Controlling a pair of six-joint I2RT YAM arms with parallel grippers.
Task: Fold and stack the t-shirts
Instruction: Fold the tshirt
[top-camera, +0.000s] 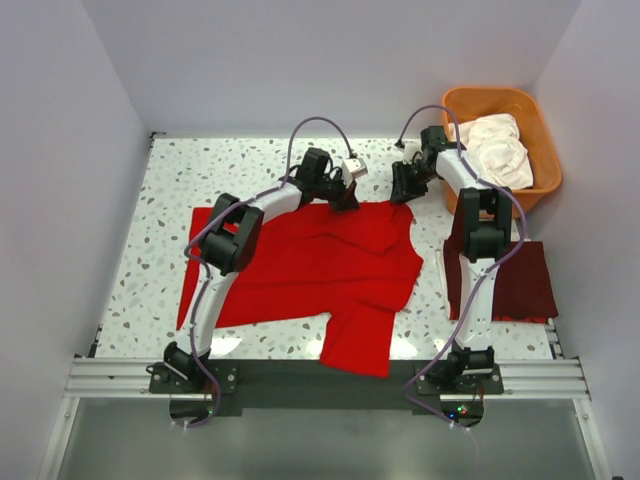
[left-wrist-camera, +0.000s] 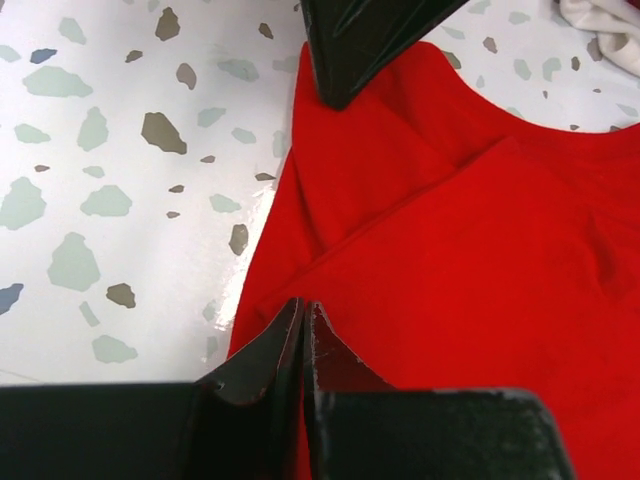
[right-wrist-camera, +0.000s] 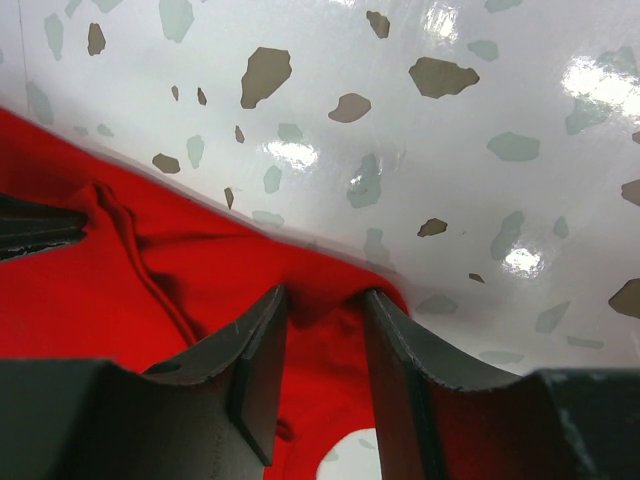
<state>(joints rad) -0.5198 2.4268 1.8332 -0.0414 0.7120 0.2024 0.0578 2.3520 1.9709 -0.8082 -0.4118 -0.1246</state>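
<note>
A red t-shirt (top-camera: 320, 265) lies spread flat on the speckled table, with one sleeve hanging toward the near edge. My left gripper (top-camera: 345, 192) is at the shirt's far edge. In the left wrist view its jaws (left-wrist-camera: 303, 308) are pressed together on the red fabric (left-wrist-camera: 480, 280). My right gripper (top-camera: 404, 186) is at the shirt's far right corner. In the right wrist view its fingers (right-wrist-camera: 325, 295) stand apart, astride a bunched bit of the red corner (right-wrist-camera: 80, 300). A folded dark red shirt (top-camera: 515, 280) lies at the right, partly hidden by the right arm.
An orange basket (top-camera: 490, 95) at the back right holds white shirts (top-camera: 500, 148). Walls enclose the table on three sides. Bare speckled tabletop (top-camera: 200, 170) lies beyond the shirt and to its left. The two grippers are close together.
</note>
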